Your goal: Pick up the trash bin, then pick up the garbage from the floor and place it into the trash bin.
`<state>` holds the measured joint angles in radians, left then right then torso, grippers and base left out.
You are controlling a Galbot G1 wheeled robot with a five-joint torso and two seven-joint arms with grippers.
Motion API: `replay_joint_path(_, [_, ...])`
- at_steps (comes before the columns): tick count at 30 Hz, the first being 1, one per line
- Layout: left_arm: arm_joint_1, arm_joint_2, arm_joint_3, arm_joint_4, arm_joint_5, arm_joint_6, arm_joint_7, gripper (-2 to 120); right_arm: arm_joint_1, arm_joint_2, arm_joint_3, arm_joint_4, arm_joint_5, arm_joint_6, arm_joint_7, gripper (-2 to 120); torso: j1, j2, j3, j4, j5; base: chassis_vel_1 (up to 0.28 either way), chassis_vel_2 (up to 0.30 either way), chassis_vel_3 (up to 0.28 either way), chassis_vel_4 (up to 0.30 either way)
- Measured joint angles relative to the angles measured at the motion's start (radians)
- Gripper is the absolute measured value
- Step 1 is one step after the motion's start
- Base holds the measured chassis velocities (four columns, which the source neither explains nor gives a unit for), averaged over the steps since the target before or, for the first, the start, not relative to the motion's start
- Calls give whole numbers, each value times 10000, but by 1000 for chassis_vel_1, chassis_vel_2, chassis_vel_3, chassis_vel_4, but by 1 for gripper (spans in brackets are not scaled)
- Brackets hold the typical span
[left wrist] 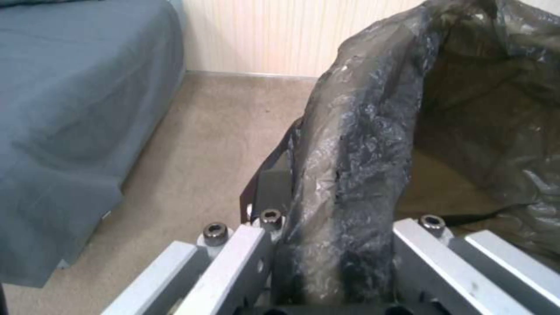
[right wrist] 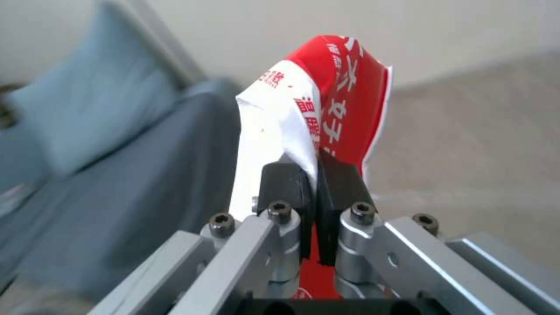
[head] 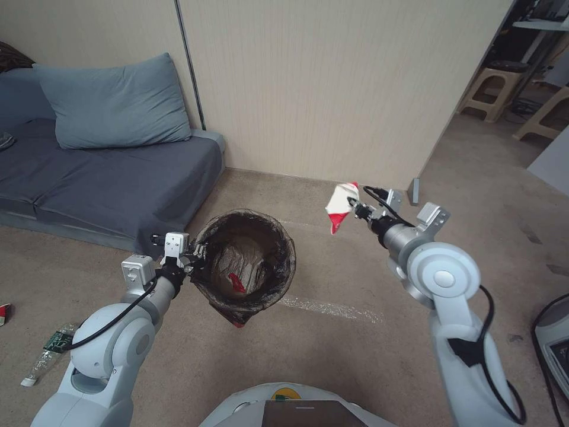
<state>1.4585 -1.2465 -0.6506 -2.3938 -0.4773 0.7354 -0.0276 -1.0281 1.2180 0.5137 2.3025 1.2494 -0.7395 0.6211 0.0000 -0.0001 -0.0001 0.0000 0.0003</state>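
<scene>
The trash bin (head: pixel 246 261), round and lined with a dark bag, hangs above the carpet in the middle of the head view. My left gripper (head: pixel 198 256) is shut on its near-left rim; the left wrist view shows the bag-covered rim (left wrist: pixel 350 175) clamped between the fingers. Some red and pale garbage (head: pixel 237 279) lies inside the bin. My right gripper (head: pixel 354 207) is shut on a crushed red-white wrapper (head: pixel 341 206), held in the air to the right of the bin and slightly beyond it. In the right wrist view the wrapper (right wrist: pixel 315 105) sticks up from the black pads.
A blue-grey sofa (head: pixel 106 178) with a cushion stands at the left, and a beige wall panel (head: pixel 332 89) behind. A clear bottle with a green label (head: pixel 50 350) and a small red-white scrap (head: pixel 3 313) lie on the floor at the left. Tape strip (head: pixel 332 308) crosses the carpet. Plastic stools (head: pixel 489 89) stand far right.
</scene>
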Motion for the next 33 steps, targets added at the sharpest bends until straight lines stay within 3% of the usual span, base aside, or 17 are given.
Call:
replay_joint_path(2, [3,-50,24,53,54,0,15,5,240,-812,-366,232,103,1,-568,0,0,0,0,-1,-2,0,0,0,0])
replay_joint_path(6, [4,-133,54,163,136,0,25,5,813,-1716,-1253,269,122,7,-1104,0,0,0,0,-2,-2,0,0,0,0])
replay_joint_path(7, [4,-133,54,163,136,0,25,5,813,-1716,-1253,269,122,7,-1104,0,0,0,0,-2,-2,0,0,0,0])
replay_joint_path(10, [-28,-196,56,292,189,0,35,5,1672,-2065,-2590,123,180,10,-1252,0,0,0,1,2,-1,0,0,0,0])
replay_joint_path(22, [-64,-198,-43,604,266,-83,67,5,3384,-2122,-6089,-504,70,26,-1329,0,0,0,2,0,-4,0,0,0,0])
replay_joint_path(33, [-100,-154,-119,590,233,-82,65,5,3409,-1550,-7476,-1341,-557,39,-1383,0,0,0,2,-1,-4,0,0,0,0])
